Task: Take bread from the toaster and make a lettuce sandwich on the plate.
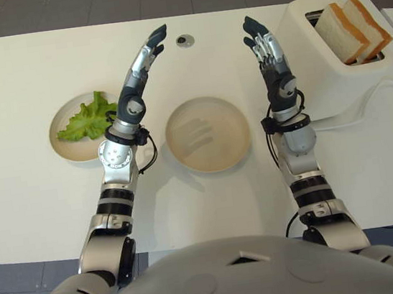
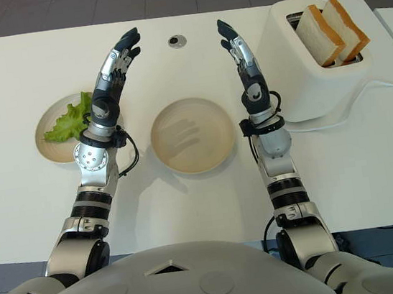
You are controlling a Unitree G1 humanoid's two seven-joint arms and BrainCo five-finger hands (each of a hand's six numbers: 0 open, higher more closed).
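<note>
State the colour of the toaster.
The toaster is white; the right eye view shows it best.

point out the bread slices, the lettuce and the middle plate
two white, brown-crusted bread slices (image 1: 337,33): left eye view, front slice's face
green leafy lettuce (image 1: 86,123): left eye view, leaf's middle
round beige middle plate (image 1: 207,135): left eye view, bare centre

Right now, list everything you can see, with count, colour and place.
table: one, white, under everything
toaster: one, white, far right
bread slices: two, white with tan crusts, in the toaster
centre plate: one, cream, between the arms
left plate: one, cream, left side
lettuce: one, green, on the left plate
table fitting: one, dark, far middle
left hand: grey-black, open, raised
right hand: grey-black, open, beside the toaster
</note>
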